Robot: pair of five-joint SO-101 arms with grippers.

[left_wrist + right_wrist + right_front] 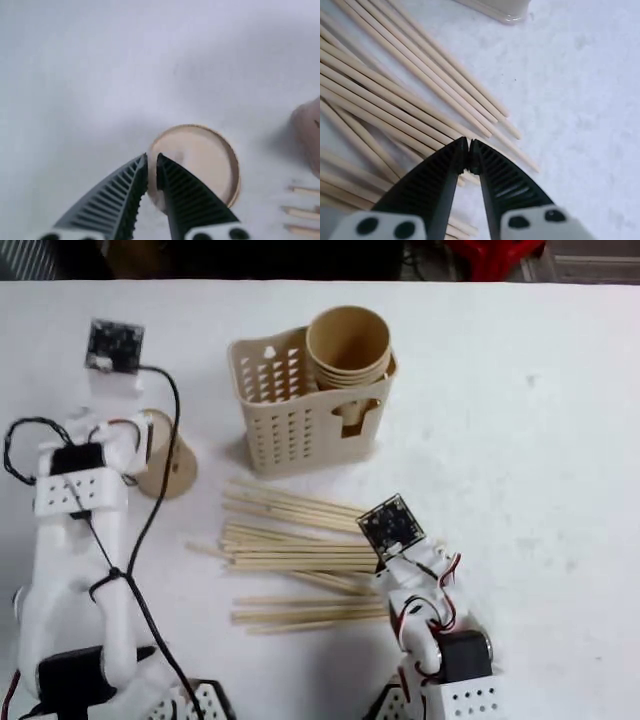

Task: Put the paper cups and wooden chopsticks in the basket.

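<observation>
Lying outside one basket [290, 430]: one paper cup [170, 465], over ten chopsticks [290, 558]

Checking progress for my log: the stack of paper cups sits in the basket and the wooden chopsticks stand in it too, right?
Not quite. The stack of paper cups sits in the basket, but the wooden chopsticks lie loose on the table beside it, as the high view shows.
</observation>
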